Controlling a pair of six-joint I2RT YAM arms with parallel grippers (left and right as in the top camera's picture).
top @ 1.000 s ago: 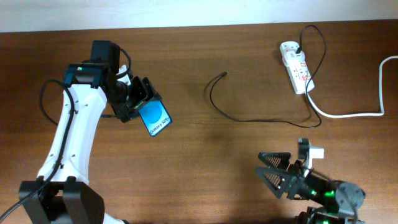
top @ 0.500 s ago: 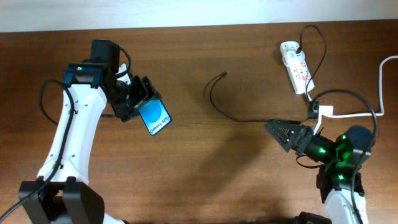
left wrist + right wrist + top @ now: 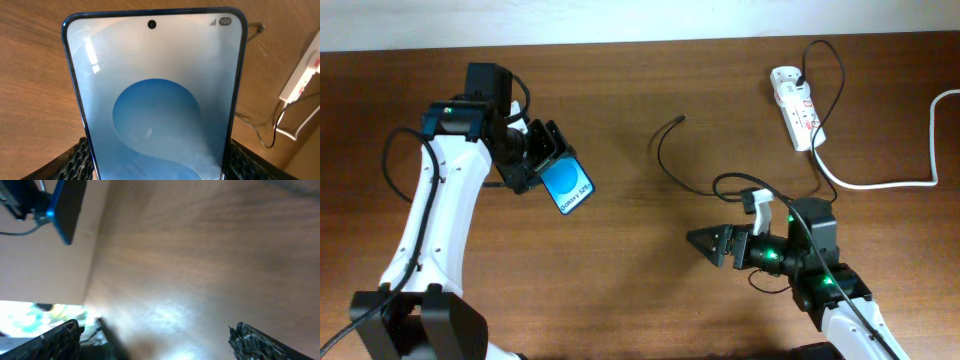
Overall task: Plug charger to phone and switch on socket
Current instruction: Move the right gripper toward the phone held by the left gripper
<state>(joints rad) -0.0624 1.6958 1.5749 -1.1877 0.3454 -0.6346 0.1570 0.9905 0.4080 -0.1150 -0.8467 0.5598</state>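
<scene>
Near the charger's (image 3: 660, 150) loop, with the right gripper (image 3: 700, 241) spread wide and empty and the left gripper (image 3: 546, 160) clamped on the phone (image 3: 568, 187): risks snagging cable rather than plug tip (image 3: 680, 120).

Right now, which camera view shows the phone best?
The left wrist view: the phone fills the frame, screen toward the camera. The overhead view shows it small, held by the left gripper. The right wrist view shows it nearly edge-on, far off at the top left.
</scene>
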